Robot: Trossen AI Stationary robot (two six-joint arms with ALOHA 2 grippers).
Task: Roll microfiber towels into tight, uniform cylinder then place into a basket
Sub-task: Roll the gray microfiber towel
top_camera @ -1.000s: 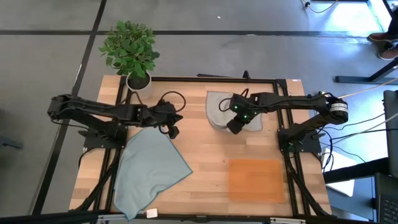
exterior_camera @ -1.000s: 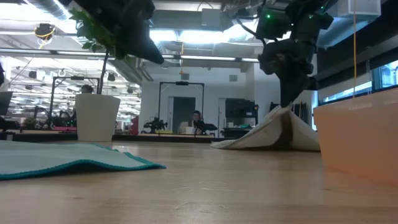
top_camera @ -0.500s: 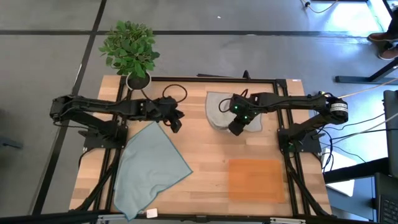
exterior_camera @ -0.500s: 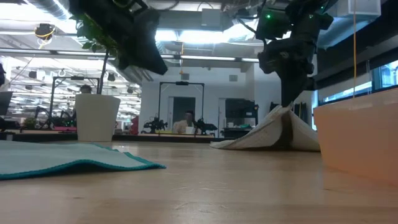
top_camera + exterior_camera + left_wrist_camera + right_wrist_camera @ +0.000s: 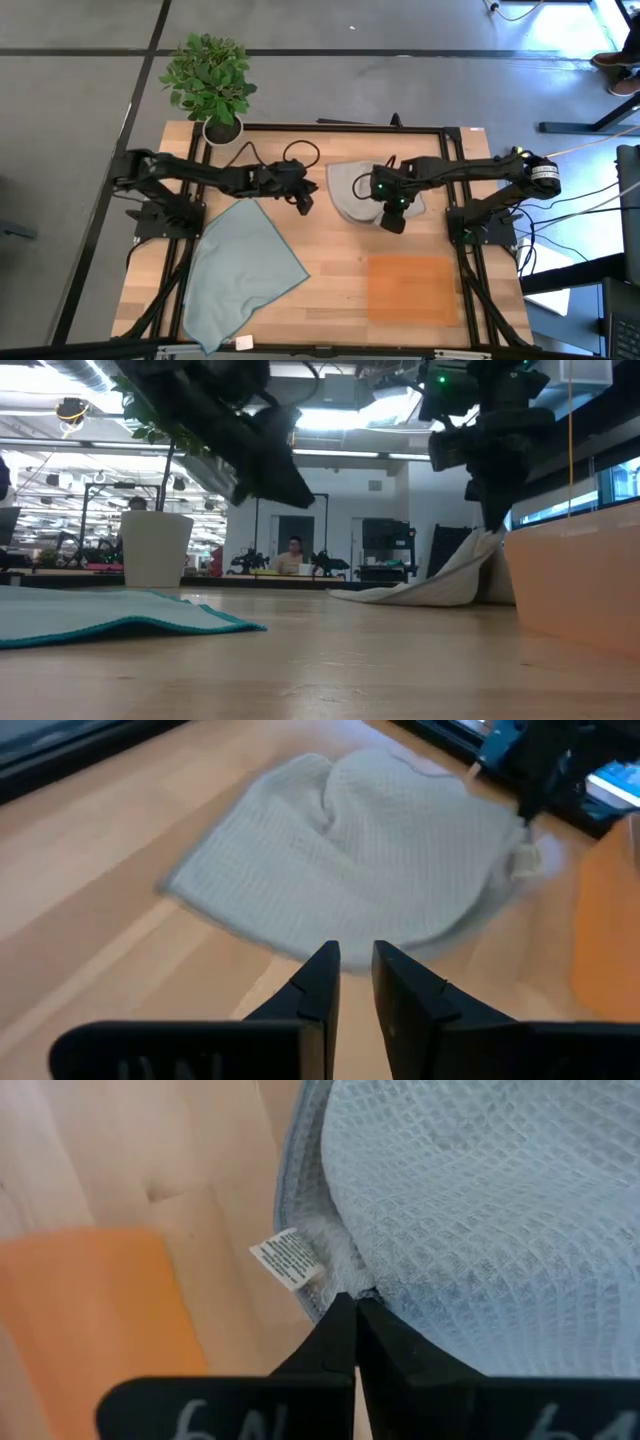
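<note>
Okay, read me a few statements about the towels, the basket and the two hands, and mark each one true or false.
1. The right hand pinches the grey towel's edge. True.
2. The blue towel is rolled up. False: it lies flat on the table.
3. The basket holds a towel. False: nothing is in it.
4. The left hand is beside the grey towel, holding nothing. True.
5. A plant stands at the table's far left corner. True.

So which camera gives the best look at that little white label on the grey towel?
The right wrist view: the label sits sharp at the grey towel's edge, beside the right fingers pinching that edge. The left wrist view shows it blurred; the high and low views don't resolve it.
</note>
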